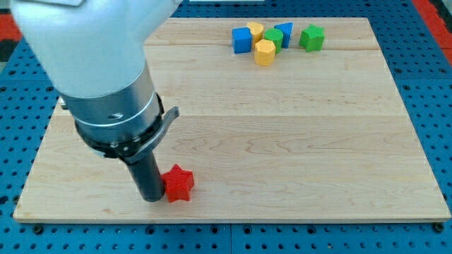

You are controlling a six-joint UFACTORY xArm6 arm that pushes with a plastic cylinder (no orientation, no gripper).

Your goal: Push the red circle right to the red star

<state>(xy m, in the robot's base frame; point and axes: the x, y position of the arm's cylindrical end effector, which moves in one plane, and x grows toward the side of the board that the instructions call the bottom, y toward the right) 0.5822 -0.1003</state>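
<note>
Near the view's bottom, my tip [152, 200] seemingly touches the red star [179, 183]; no pincer shows.

red circle hidden, my tip visible

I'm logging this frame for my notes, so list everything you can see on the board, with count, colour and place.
Red star: one, red, view's bottom left, touching my tip's right side.
Blue cube: one, blue, view's top, left end of cluster.
Yellow blocks: two, one hexagon-like, one behind, top cluster.
Green blocks: two, one in cluster, one at its right.
Blue triangle-like block: one, top cluster.
Red circle: none visible.
Wooden board: one.
My tip: left of star.
</note>
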